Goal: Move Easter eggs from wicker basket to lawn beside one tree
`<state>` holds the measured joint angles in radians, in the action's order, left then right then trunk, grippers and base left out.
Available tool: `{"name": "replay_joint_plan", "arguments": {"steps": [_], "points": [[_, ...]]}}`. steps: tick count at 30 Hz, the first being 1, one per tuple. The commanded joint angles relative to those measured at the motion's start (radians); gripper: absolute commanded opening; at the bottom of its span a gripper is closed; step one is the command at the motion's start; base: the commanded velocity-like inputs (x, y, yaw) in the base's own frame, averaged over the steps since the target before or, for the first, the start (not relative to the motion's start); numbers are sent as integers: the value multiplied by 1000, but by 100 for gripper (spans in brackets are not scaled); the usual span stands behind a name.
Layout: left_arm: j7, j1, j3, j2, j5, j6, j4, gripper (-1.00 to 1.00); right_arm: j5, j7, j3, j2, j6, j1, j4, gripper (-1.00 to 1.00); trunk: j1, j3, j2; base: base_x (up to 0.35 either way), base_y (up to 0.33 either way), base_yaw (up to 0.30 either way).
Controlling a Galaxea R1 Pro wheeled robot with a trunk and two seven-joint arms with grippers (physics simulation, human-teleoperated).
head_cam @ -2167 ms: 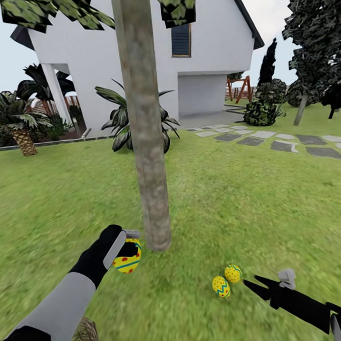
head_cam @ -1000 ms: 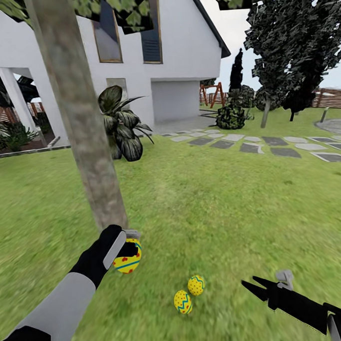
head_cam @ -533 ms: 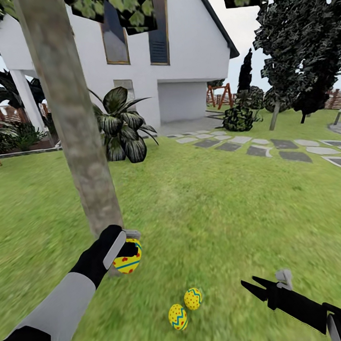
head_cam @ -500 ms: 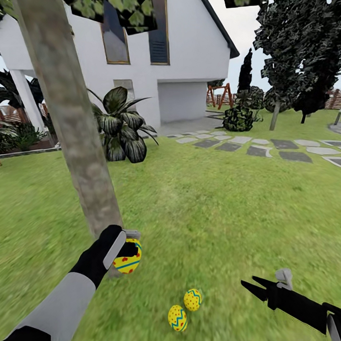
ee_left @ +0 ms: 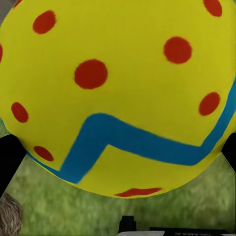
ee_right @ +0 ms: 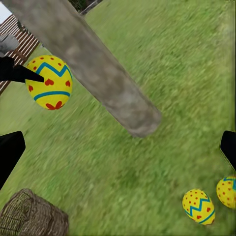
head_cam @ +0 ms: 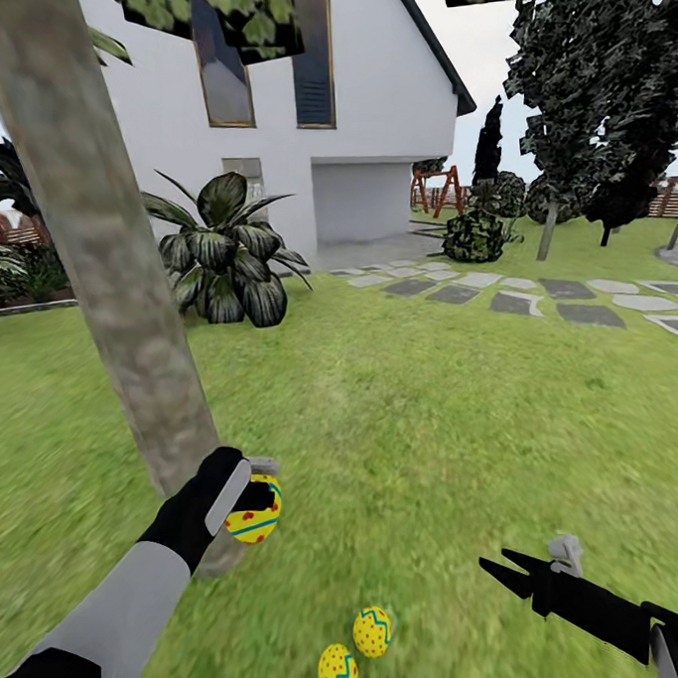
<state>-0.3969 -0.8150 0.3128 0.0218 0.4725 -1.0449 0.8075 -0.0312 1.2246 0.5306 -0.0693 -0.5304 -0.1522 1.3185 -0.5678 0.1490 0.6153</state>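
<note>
My left gripper (head_cam: pixel 256 494) is shut on an Easter egg (head_cam: pixel 251 520), yellow with a blue zigzag and red dots, held above the lawn (head_cam: pixel 432 414) right beside the grey-brown trunk of the tree (head_cam: pixel 107 282). That egg (ee_left: pixel 118 93) looms large in the left wrist view. Two more eggs (head_cam: pixel 372 630) (head_cam: pixel 337 670) lie together on the grass to the right of the trunk's foot. My right gripper (head_cam: pixel 505 567) hovers open to their right, holding nothing. The right wrist view has the trunk (ee_right: pixel 88 64), the held egg (ee_right: pixel 49 82), both lying eggs (ee_right: pixel 198 206) (ee_right: pixel 227 191) and the wicker basket (ee_right: pixel 32 216).
A white house (head_cam: pixel 366 89) stands behind, with a broad-leaved shrub (head_cam: pixel 221 261) at its wall. A grey stepping-stone path (head_cam: pixel 536 304) crosses the grass at the right, near dark trees (head_cam: pixel 604 87). Open grass stretches ahead and to the right.
The whole head view has shifted: the trunk and the two lying eggs now sit lower and further left in the picture. Both arms keep their pose, and the left gripper still holds its egg.
</note>
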Motion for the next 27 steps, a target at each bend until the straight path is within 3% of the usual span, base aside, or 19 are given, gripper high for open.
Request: {"name": "replay_joint_plan", "arguments": {"steps": [1, 7, 13, 18, 27], "points": [[-10, -1, 5, 1, 10, -2, 1, -100, -5, 6, 1, 1, -8, -1, 1, 100, -1, 1, 2, 297, -171, 58], [-10, -1, 5, 1, 11, -2, 1, -100, -6, 6, 0, 1, -5, -1, 1, 100, -1, -4, 2, 293, -153, 185], [-10, -1, 5, 1, 11, -2, 1, -100, -1, 5, 0, 1, 46, -1, 1, 100, -1, -10, 2, 258, -25, 235], [-10, -1, 3, 1, 10, -2, 1, -100, -1, 6, 0, 0, 50, -1, 0, 100, -1, -14, 2, 64, 160, 195], [-9, -1, 3, 1, 9, -2, 1, -100, -1, 6, 0, 1, 52, -1, 1, 100, -1, -14, 2, 217, 156, 12]]}}
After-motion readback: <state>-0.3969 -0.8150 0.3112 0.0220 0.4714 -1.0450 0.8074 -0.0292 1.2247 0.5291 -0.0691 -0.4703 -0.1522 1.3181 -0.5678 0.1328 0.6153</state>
